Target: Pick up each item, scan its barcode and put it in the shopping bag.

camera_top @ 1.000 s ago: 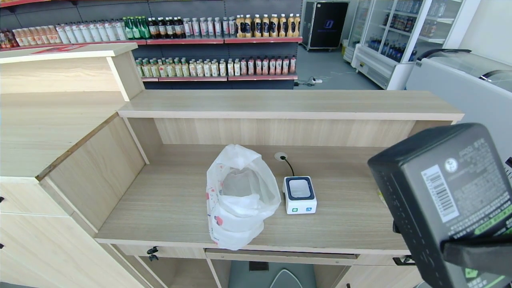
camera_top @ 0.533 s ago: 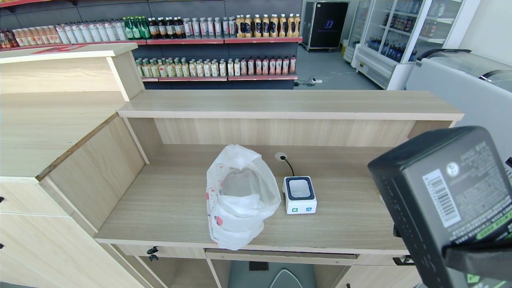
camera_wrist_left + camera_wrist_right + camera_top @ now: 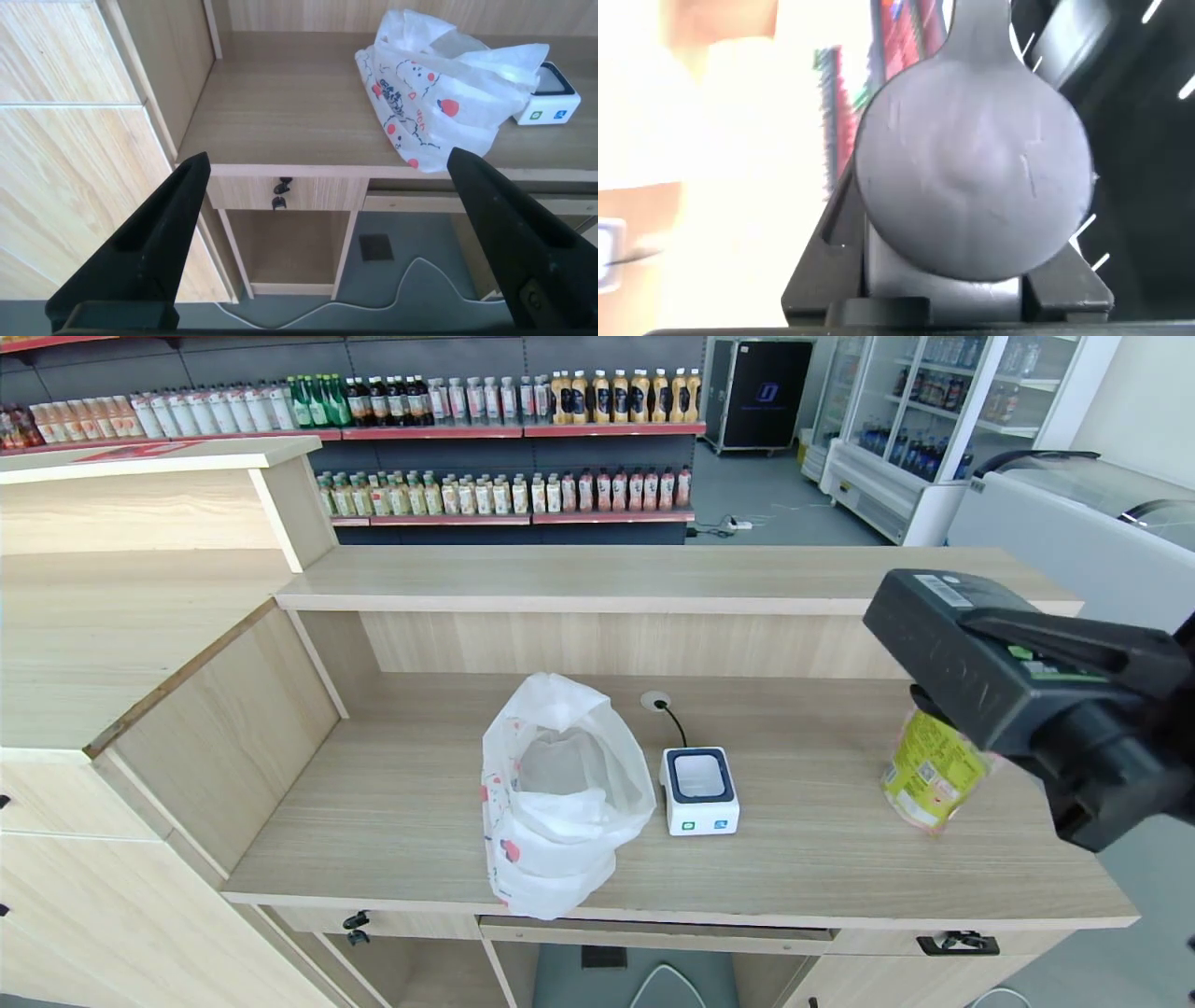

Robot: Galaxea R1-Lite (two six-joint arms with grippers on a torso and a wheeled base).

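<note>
My right tool (image 3: 1004,677) is clamped on the black rectangular pack (image 3: 920,635); one dark finger (image 3: 1074,649) lies along its upper face. The pack is held in the air over the right end of the desk (image 3: 822,859), tilted, with its free end pointing toward the desk's back edge. A white barcode label (image 3: 943,588) faces up near that free end.

Under and partly behind the pack, a yellow-green printed pouch (image 3: 929,775) stands on the desk near its right edge, leaning a little.

The white translucent plastic shopping bag with red prints (image 3: 560,803) sits about mid-desk, its mouth gaping upward and its base reaching the front edge. Just beside it, on the side toward the pouch, is the white box scanner with a dark-framed window (image 3: 699,791). The two are close, and I cannot tell whether they touch. A black cable (image 3: 672,723) runs from the scanner to a round grommet (image 3: 654,699) nearer the back edge.

My left tool (image 3: 332,252) is held well above desk height, off the desk's front left corner, with its black fingers (image 3: 159,243) spread wide and nothing between them. From that wrist I see the bag (image 3: 430,103) and the scanner (image 3: 551,93) on the desk, and a small key (image 3: 279,191) in the drawer front below the front edge.
</note>
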